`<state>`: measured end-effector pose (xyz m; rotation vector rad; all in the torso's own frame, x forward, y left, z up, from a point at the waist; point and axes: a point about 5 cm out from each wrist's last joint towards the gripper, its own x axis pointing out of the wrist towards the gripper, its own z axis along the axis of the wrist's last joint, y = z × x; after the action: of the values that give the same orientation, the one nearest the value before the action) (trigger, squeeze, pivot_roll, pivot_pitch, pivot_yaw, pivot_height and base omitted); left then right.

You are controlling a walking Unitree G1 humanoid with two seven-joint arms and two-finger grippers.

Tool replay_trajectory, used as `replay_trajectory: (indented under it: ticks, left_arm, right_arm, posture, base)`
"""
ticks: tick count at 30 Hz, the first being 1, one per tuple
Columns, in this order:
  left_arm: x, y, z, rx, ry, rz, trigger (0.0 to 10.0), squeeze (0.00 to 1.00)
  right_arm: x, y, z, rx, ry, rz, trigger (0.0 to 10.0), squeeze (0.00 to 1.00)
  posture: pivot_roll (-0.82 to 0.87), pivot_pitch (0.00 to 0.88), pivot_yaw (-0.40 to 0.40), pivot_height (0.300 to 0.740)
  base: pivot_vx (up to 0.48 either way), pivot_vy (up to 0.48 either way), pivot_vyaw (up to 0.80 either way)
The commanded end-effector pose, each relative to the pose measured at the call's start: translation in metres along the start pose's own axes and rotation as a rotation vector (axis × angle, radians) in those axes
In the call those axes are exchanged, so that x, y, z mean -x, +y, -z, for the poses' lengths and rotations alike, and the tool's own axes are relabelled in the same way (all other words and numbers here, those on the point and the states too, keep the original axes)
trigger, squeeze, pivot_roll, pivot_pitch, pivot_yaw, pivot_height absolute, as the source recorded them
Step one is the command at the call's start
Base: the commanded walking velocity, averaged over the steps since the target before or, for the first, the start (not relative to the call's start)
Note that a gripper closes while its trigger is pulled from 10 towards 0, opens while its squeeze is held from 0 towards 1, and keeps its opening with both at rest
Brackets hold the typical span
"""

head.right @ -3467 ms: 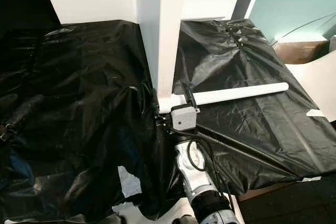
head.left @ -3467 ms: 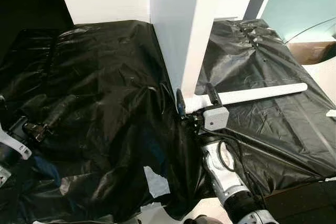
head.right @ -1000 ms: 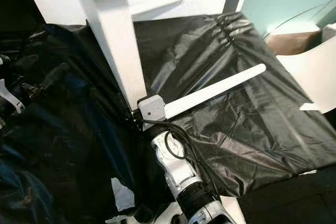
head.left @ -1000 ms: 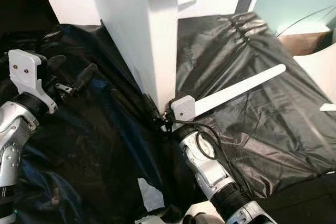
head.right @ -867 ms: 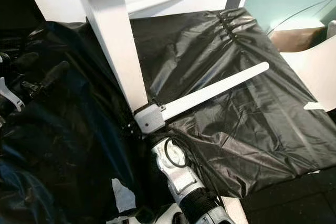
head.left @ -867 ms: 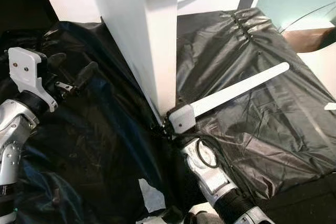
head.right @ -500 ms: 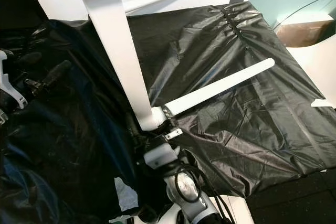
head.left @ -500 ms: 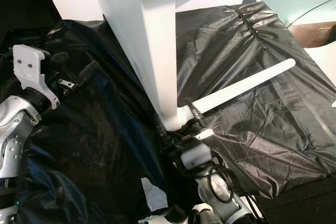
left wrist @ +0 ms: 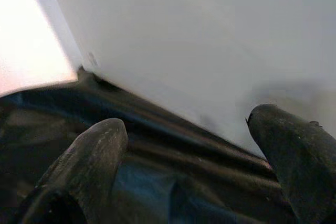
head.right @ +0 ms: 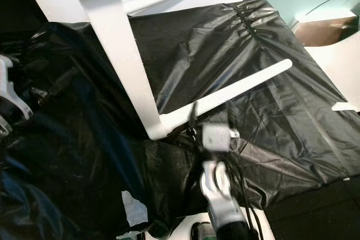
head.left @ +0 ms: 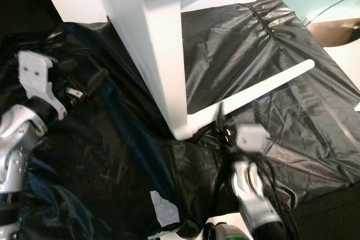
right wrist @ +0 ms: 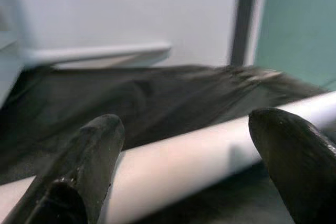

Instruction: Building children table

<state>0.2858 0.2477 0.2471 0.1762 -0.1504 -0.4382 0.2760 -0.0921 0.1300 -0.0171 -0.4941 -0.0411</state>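
Right tool (head.right: 212, 113) has let go and shifted along the white leg (head.right: 242, 85); fingers now spread, both on the same side of it without pinching. The leg lies on black plastic sheeting (head.right: 281, 133), its near end touching the upright white panel (head.right: 121, 60). Left tool (head.left: 84, 85) spread, hovering beside the panel. Judgement: regrasp under way, joint not yet made.

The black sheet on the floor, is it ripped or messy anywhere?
Yes. The black sheet has a hole near its front edge, where a pale patch shows through. It also lies crumpled and bunched around the white table frame.
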Motion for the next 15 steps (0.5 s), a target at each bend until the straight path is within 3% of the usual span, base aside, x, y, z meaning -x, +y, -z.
replay_trajectory:
  ticks: [1,4,5,9,12,15]
  left_arm:
    - [0.008,-0.006,0.005,0.002,0.022,0.094,10.0,0.0]
    - [0.021,-0.005,0.011,0.014,0.059,0.077,10.0,0.0]
    - [0.04,-0.011,0.015,0.035,0.105,0.096,10.0,0.0]
    - [0.075,-0.036,0.025,0.092,0.24,0.235,10.0,0.0]
    - [0.088,-0.044,0.025,0.104,0.271,0.25,10.0,0.0]
    - [0.094,-0.047,0.022,0.114,0.274,0.249,10.0,0.0]
  right_arm:
    - [-0.002,0.004,0.009,-0.021,0.083,-0.098,10.0,0.0]
    - [-0.01,0.003,0.008,-0.058,0.11,-0.215,10.0,0.0]
    - [-0.012,0.0,0.007,-0.071,0.145,-0.298,10.0,0.0]
    - [-0.008,-0.003,0.014,-0.131,0.314,-0.42,10.0,0.0]
    - [-0.007,0.004,0.007,-0.252,0.442,-0.526,10.0,0.0]
    - [-0.011,0.009,-0.002,-0.292,0.471,-0.62,10.0,0.0]
  posture:
    - [0.08,0.17,0.026,0.74]
    - [0.08,0.17,0.023,0.74]
    - [0.09,0.167,0.022,0.74]
    - [0.1,0.161,0.022,0.74]
    - [0.1,0.158,0.025,0.74]
    - [0.1,0.154,0.024,0.74]
  base:
    - [0.0,0.0,0.0]
    - [0.0,0.0,0.0]
    - [0.0,0.0,0.0]
    - [0.0,0.0,0.0]
    - [0.0,0.0,0.0]
    - [0.0,0.0,0.0]
